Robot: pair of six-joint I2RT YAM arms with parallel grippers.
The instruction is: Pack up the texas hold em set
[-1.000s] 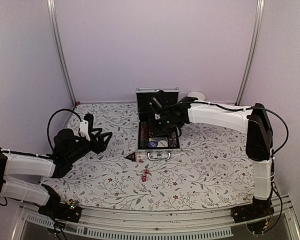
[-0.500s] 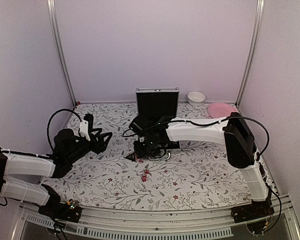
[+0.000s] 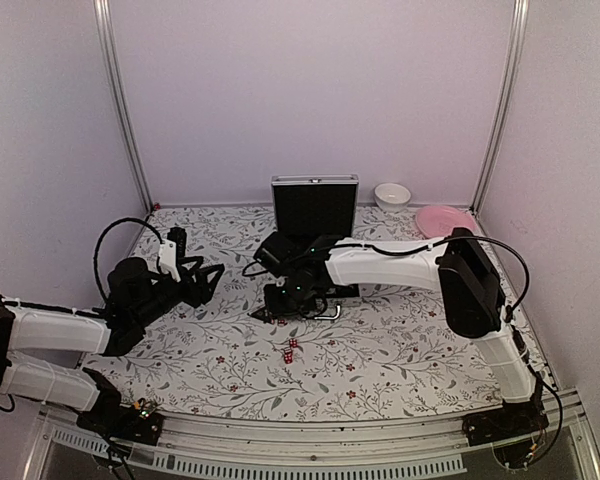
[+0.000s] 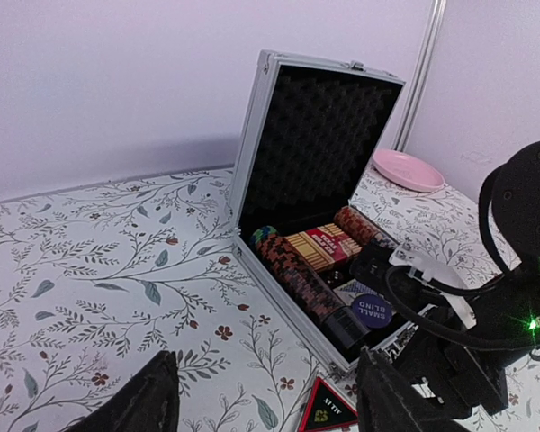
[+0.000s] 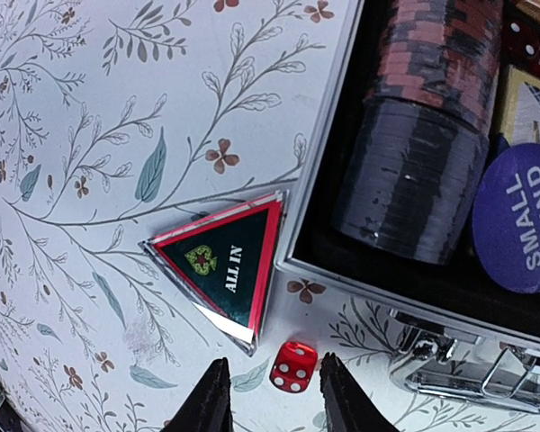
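The silver case (image 3: 315,205) stands open with its lid upright; it also shows in the left wrist view (image 4: 315,135). Inside are rows of poker chips (image 4: 297,270), a tan-red card pack (image 4: 324,245) and a purple "small blind" disc (image 5: 522,216). The black triangular "ALL IN" piece (image 5: 225,265) lies on the table at the case's front-left corner. A tiny red die (image 5: 293,367) lies beside it. My right gripper (image 5: 268,405) is open and low over the table, its fingers either side of that die. My left gripper (image 3: 212,277) is open and empty, left of the case.
Two more red dice (image 3: 291,348) lie on the floral cloth in front of the case. A pink plate (image 3: 443,219) and a white bowl (image 3: 392,195) sit at the back right. The case's metal handle (image 5: 468,373) lies just right of the right gripper.
My right arm has moved from over the open case forward and left, down to its front-left corner by the triangle and die. The left arm has not moved.
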